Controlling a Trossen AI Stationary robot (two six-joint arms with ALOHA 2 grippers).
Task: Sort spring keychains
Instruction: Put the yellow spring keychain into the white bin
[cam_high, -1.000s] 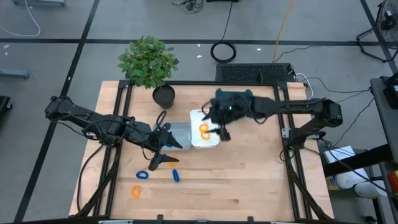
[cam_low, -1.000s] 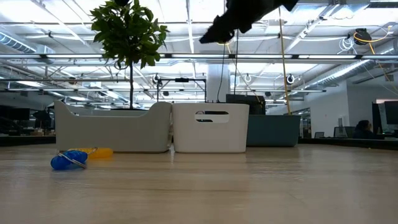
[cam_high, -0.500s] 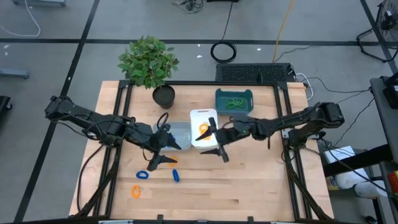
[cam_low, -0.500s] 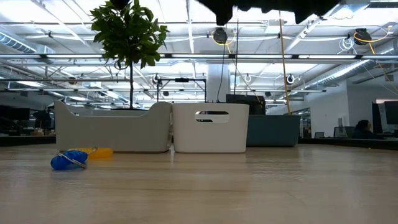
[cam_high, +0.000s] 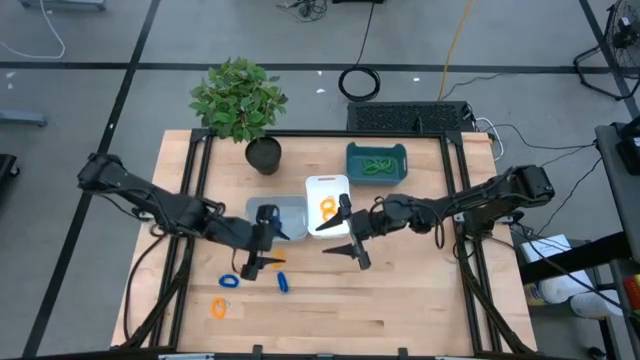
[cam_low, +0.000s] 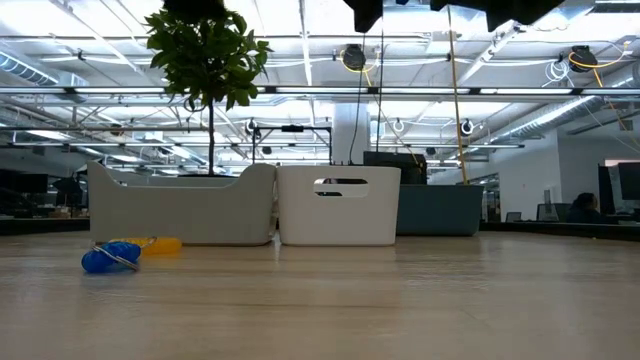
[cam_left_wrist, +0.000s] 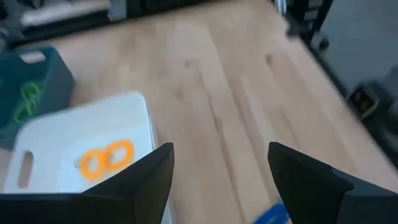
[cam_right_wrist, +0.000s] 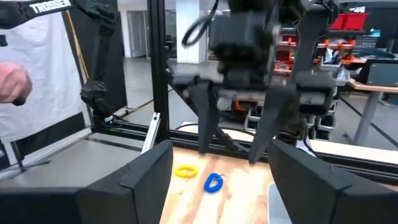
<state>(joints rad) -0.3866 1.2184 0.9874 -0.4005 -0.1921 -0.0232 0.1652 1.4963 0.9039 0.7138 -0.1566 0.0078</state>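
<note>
1. Blue and orange coils are what remain loose: I see a blue spring keychain (cam_high: 229, 282), a second blue one (cam_high: 283, 283) and an orange one (cam_high: 219, 308) on the wooden table (cam_high: 420, 300) towards its front-left corner. Two orange ones (cam_high: 328, 208) lie in the white tray (cam_high: 316, 184) mid-table, and green ones (cam_high: 377, 166) in the teal tray (cam_high: 352, 150) near the far edge, so I judge each tray takes one colour.
2. The clear tray (cam_high: 294, 207), touching the white one's left side, would then be for blue; I cannot tell what it holds.
3. My left gripper (cam_high: 252, 268) hangs wide open and empty just in front of the clear tray, near the loose blues, likely placed for the next pick.
4. My right gripper (cam_high: 345, 254) is also spread and empty, over the bare table just in front of the white tray.
5. The low view shows the loose coils resting flat on the wood, but not the tray contents; the high and left wrist views show those.
6. The right wrist view faces the left gripper head-on, confirming nothing between its fingers.
</note>
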